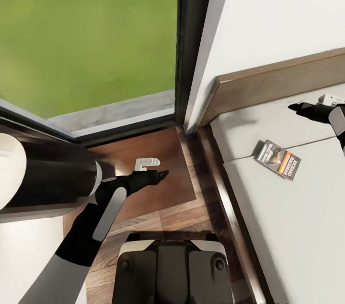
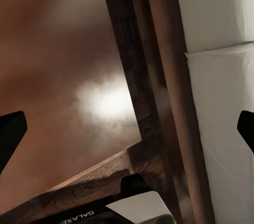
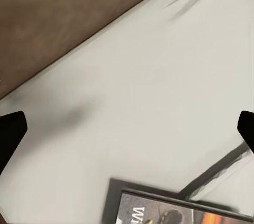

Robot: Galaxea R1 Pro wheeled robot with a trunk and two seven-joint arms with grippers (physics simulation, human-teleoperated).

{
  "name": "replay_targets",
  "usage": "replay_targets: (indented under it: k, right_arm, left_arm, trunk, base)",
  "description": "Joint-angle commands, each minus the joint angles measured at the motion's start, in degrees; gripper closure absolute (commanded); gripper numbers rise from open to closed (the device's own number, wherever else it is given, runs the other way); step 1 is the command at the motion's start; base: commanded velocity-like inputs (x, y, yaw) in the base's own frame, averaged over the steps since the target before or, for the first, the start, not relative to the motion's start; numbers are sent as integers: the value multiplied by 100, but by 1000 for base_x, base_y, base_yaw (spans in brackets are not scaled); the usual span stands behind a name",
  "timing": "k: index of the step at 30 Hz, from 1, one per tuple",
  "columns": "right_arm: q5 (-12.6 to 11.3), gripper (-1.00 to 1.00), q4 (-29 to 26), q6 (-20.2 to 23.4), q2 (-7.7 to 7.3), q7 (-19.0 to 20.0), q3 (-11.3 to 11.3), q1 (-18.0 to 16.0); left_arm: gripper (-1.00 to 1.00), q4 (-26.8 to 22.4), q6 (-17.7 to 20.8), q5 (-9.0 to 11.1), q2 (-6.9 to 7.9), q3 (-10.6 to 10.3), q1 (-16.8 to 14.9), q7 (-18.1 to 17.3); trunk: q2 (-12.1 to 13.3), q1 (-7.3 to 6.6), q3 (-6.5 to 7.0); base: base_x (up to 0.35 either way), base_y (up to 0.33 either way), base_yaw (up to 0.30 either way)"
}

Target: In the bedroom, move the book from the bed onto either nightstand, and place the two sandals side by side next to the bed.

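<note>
Bedroom corner by window; book (image 1: 278,158) lies flat on bed (image 1: 287,227) mattress near headboard; my right gripper (image 1: 301,108) hovers beyond it, jaws apart, empty; thin, light, stiff-ish; pinch an edge.

— What lettering can be read?
— "GALAXE", cut off, is printed white on the robot's dark body (image 2: 79,216). On the book (image 1: 278,159), "RICHARD" is printed upside down; smaller lines cannot be made out.

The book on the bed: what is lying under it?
The book lies flat on the pale mattress of the bed, near the headboard. The patch of mattress directly beneath its cover is hidden.
</note>
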Motion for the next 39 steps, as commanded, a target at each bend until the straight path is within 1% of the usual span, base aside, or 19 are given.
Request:
replay_targets:
  k: [1, 3, 6, 10, 20, 31, 39]
  right_arm:
    - [-23, -100, -5, 16, 1, 17, -37, -5]
    - [-68, -100, -4, 2, 1, 16, -40, -3]
    - [-203, -100, 1, -11, 1, 10, -38, 0]
    - [-283, -100, -2, -21, 1, 7, -39, -1]
    - [-299, -100, 4, -212, -1, 1, -38, 1]
    - [-294, -100, -21, -219, -31, 41, -43, 1]
    - [-291, -100, -67, -207, -2, 58, -35, 1]
  left_arm:
    - [-100, -6, 23, 59, -1, -3, -3, 50]
    - [-100, -6, 23, 59, -1, -3, -3, 50]
    - [-100, -6, 23, 59, -1, -3, -3, 50]
    - [-100, -6, 23, 59, 1, -3, -3, 50]
    - [-100, -6, 18, 59, 3, -3, 2, 55]
    - [-100, 24, 12, 59, -8, -19, 2, 59]
    - [-100, 46, 6, 59, -1, -15, 3, 59]
  trunk:
    - [-9, 3, -16]
    - [-9, 3, -34]
    - [-9, 3, -61]
    - [-9, 3, -98]
    - [-9, 3, -191]
    - [-9, 3, -292]
    - [-9, 3, -366]
  base:
    - [0, 0, 0]
    - [0, 0, 0]
    - [0, 0, 0]
    - [0, 0, 0]
    - [0, 0, 0]
    - [0, 0, 0]
    - [0, 0, -60]
